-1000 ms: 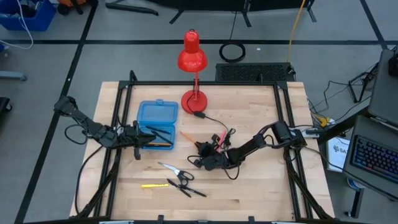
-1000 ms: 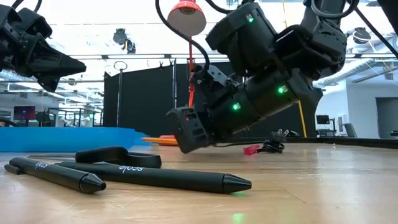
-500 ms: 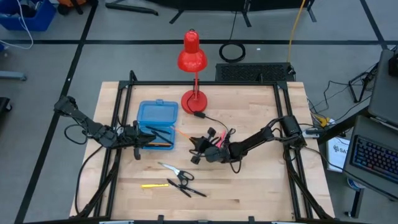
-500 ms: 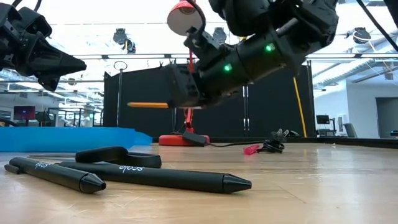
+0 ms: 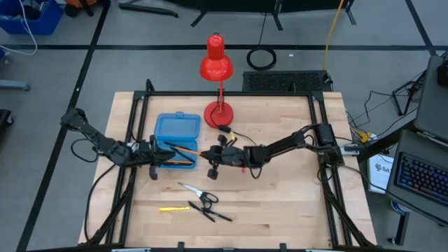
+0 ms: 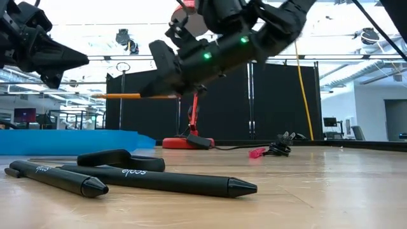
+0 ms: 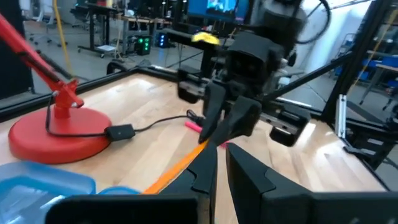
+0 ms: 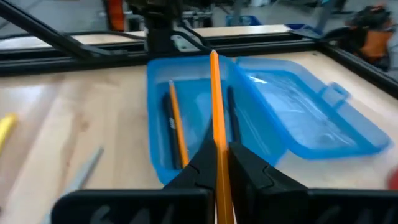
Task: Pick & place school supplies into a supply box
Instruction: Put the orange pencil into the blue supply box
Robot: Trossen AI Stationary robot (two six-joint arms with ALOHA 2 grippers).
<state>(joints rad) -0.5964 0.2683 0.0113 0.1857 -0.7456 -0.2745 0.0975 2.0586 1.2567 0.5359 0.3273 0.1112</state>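
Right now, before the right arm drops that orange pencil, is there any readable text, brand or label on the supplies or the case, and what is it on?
"scale": white print, seen upside down in the low view, on the nearer black pen.
A short white mark on the farther black pen: too small to read.
Supply box, orange pencil in the right gripper, scissors: no print visible.

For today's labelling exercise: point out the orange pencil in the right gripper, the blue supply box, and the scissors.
orange pencil (image 8: 215,93): right wrist view, mid-shaft.
supply box (image 5: 176,127): high view, open lid.
scissors (image 5: 199,195): high view, near the pivot.
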